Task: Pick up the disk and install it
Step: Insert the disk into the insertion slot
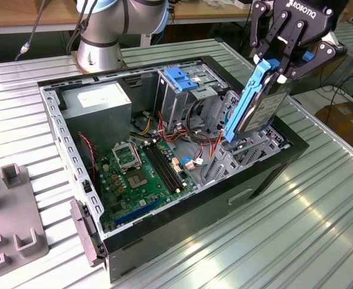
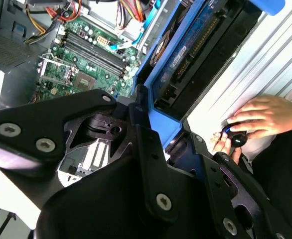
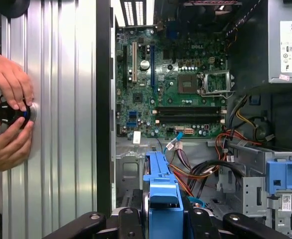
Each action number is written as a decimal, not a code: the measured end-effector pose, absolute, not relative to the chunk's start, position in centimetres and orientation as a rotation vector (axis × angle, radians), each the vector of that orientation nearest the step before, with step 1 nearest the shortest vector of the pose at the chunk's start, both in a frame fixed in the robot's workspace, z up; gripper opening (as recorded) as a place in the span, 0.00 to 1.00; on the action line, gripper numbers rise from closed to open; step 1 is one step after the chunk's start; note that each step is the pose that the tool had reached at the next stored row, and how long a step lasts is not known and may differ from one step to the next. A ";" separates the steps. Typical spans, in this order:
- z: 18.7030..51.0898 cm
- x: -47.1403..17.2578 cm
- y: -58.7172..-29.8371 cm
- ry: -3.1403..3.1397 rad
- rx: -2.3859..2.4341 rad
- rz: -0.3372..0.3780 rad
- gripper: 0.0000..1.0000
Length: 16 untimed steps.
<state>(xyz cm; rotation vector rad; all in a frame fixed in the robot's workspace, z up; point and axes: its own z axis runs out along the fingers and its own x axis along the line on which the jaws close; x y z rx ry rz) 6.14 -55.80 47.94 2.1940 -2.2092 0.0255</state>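
The disk is a grey metal drive with long bright-blue side rails. It hangs on end, tilted, above the metal drive bay at the end of the open computer case on the exterior view's right. My gripper is shut on its upper end, with the black fingers clamping the blue rail. In the second wrist view the disk reaches from the gripper toward the case. In the first wrist view its blue rail points at the bay floor.
Inside the case lie the green motherboard, a grey power supply box, a blue-topped drive cage and loose coloured cables. A person's hands work a black knob on the ribbed table beside the case. A grey fixture stands at the exterior view's left.
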 end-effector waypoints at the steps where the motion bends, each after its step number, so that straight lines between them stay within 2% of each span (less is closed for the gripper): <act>1: 47.9 6.2 -55.8 -2.209 2.194 0.026 0.36; 16: 45.7 7.1 -55.8 -2.209 2.194 0.025 0.36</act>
